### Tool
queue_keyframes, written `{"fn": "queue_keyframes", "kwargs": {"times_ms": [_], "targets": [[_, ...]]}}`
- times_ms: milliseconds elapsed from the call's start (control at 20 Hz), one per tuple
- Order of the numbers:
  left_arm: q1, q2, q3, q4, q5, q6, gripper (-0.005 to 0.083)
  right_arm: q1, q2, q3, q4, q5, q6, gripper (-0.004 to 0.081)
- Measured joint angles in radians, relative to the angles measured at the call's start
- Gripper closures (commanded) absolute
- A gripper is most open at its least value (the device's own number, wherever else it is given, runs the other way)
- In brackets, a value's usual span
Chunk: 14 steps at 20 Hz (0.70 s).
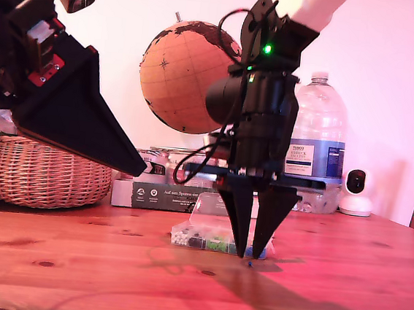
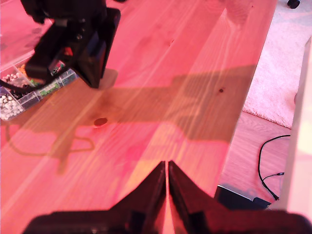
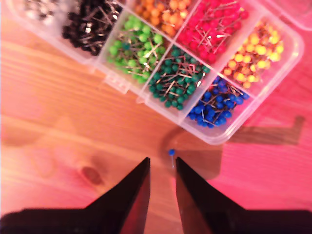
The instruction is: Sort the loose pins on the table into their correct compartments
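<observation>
My second gripper point(image 3: 162, 165) is seen slightly parted, holding nothing, its tips down at the tabletop point(image 1: 107, 277). A loose blue pin point(image 3: 171, 152) lies just ahead of it, beside the compartments point(image 3: 195, 83). My first gripper point(image 2: 167, 168) is closed and empty, raised well apart. The pin is barely discernible in the exterior view.

Bare table point(image 3: 58, 131) open around my second gripper point(image 3: 162, 165). Blue pin point(image 3: 171, 152) just off its tips; organiser box point(image 3: 214, 137) walls off far side. My first gripper point(image 2: 167, 168) over clear planks.
</observation>
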Motion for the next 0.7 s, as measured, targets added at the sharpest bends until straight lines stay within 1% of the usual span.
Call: {"fn": "queue_keyframes", "kwargs": {"times_ms": [450,700], "targets": [[0.0,0.0,0.0,0.0,0.0,0.0,0.0797,-0.001,0.001,0.0,0.009,0.005,0.0,0.063],[0.0,0.0,0.0,0.0,0.0,0.0,0.0797,-0.013,0.001,0.0,0.008,0.002,0.0,0.063]]}}
